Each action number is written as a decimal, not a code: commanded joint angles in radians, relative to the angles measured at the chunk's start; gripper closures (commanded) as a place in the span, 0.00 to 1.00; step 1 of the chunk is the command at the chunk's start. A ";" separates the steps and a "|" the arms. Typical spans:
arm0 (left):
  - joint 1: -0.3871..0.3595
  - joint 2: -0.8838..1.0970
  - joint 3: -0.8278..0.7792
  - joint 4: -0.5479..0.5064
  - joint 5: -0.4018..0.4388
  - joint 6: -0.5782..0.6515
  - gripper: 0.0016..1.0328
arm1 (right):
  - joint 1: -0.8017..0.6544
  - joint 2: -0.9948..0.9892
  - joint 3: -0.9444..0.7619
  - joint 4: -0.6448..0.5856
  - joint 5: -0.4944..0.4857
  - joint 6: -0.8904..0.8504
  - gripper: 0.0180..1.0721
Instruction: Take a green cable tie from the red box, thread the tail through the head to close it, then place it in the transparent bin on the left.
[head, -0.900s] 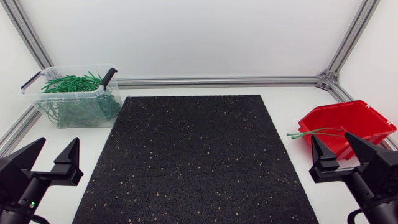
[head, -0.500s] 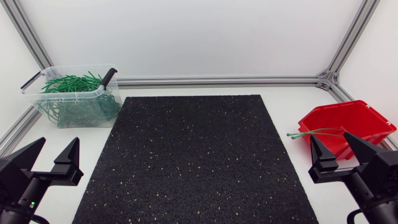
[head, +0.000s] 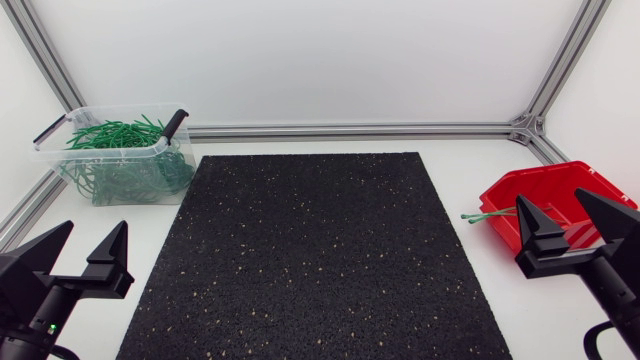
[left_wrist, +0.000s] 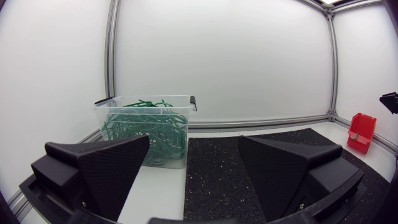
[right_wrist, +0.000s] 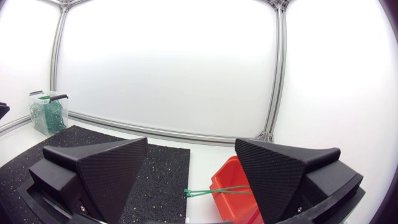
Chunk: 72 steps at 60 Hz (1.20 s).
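The red box (head: 545, 195) stands at the table's right edge, and a green cable tie (head: 492, 214) pokes out over its left rim. My right gripper (head: 572, 222) hangs open just in front of the box, partly covering it. In the right wrist view the red box (right_wrist: 229, 190) and the tie (right_wrist: 214, 191) lie ahead between the open fingers. The transparent bin (head: 120, 155), full of green ties, sits at the back left. My left gripper (head: 82, 243) stands open at the front left, empty. The left wrist view shows the bin (left_wrist: 149, 127) ahead of its fingers.
A black speckled mat (head: 310, 250) covers the middle of the table. Aluminium frame rails (head: 350, 130) run along the back edge and both sides. In the left wrist view the red box (left_wrist: 361, 131) shows small at the far right.
My right gripper has risen slightly, now overlapping the red box. The left arm has stayed still.
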 joint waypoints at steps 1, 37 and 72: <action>-0.009 -0.010 -0.041 -0.010 -0.012 -0.013 0.04 | -0.031 0.104 0.096 -0.014 -0.002 -0.016 0.03; -0.004 -0.010 -0.041 -0.010 -0.012 -0.013 0.04 | -0.250 0.813 0.666 -0.469 -0.263 -0.552 0.03; -0.011 -0.010 -0.041 -0.011 -0.012 -0.013 0.04 | -0.272 1.253 0.812 -0.604 -0.255 -1.020 0.05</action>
